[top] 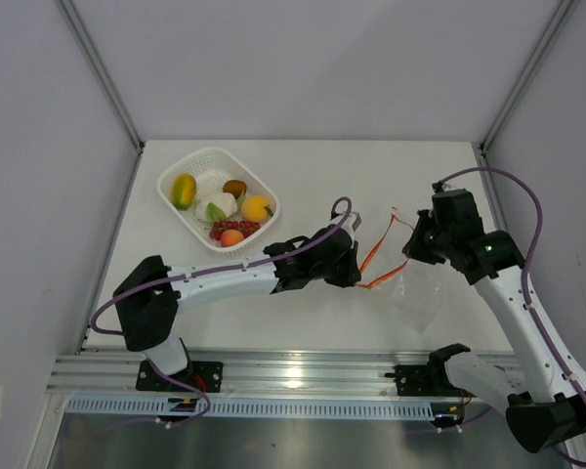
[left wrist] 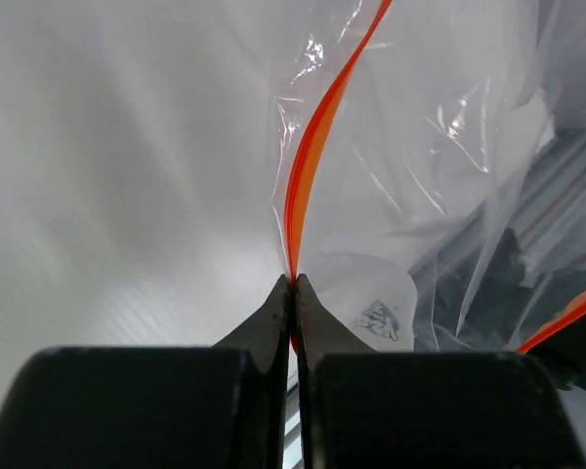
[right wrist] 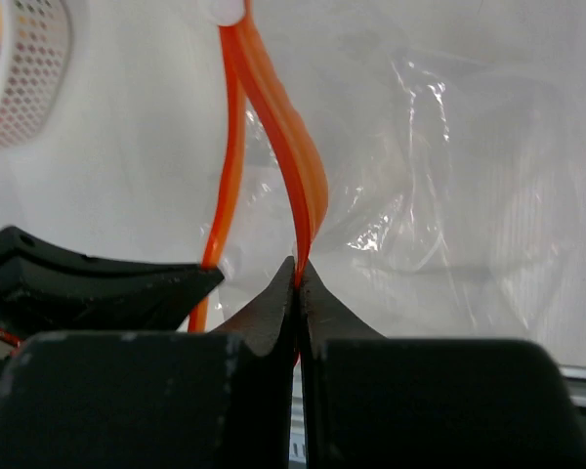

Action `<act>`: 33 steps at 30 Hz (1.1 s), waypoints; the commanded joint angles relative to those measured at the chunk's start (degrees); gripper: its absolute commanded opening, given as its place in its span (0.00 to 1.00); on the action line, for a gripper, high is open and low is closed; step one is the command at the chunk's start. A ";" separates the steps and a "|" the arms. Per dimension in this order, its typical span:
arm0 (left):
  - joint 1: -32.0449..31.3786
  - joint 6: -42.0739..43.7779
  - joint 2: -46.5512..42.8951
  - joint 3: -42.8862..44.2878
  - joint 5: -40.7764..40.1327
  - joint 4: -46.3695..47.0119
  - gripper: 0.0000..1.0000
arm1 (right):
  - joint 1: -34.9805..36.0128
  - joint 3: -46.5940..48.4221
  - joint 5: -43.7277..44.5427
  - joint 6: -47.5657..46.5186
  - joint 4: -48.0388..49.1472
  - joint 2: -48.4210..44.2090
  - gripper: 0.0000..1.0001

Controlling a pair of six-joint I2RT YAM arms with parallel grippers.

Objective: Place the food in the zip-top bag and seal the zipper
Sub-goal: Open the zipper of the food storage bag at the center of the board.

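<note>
The clear zip-top bag (top: 415,283) lies between the two arms with its mouth parted. Its red-orange zipper (top: 375,249) shows as two strips. My left gripper (top: 358,271) is shut on one zipper strip (left wrist: 308,147), pinched between the closed fingertips (left wrist: 276,311). My right gripper (top: 411,244) is shut on the other zipper strip (right wrist: 298,147), which curves up from its tips. The left gripper's black finger (right wrist: 98,288) pokes into the right wrist view beside the first strip. The food (top: 225,210), mango, orange, brown piece, grapes and others, sits in the white basket.
The white mesh basket (top: 190,166) stands at the back left of the table, and its rim (right wrist: 24,78) shows in the right wrist view. A metal rail (top: 293,371) runs along the near edge.
</note>
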 commanded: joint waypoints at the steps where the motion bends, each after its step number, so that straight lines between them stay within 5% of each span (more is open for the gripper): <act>1: 0.54 -0.26 -2.67 -4.22 -0.03 4.22 0.01 | 3.41 -4.31 1.29 -1.08 1.22 -0.76 0.00; 8: 0.54 1.06 -3.99 -6.86 -1.17 4.84 0.06 | 10.01 -9.87 3.31 2.35 6.76 0.38 0.00; 10: 0.54 1.68 -6.44 -8.79 -2.83 5.89 0.29 | 11.16 -10.05 3.66 2.53 7.21 0.73 0.00; 15: 0.89 5.79 -12.95 -10.29 -8.19 3.97 0.68 | 12.13 -10.66 3.75 2.79 8.35 0.65 0.00; 20: 5.08 9.32 -22.59 -11.86 -12.51 0.71 0.84 | 12.65 -10.66 3.75 2.79 8.96 1.70 0.00; 26: 19.66 8.01 -27.72 -10.39 -7.60 -4.46 0.89 | 14.76 -10.92 4.72 3.58 9.67 2.05 0.00; 33: 33.13 0.99 -21.85 -4.42 -4.00 -12.10 0.89 | 16.17 -10.84 5.07 3.67 11.33 3.28 0.00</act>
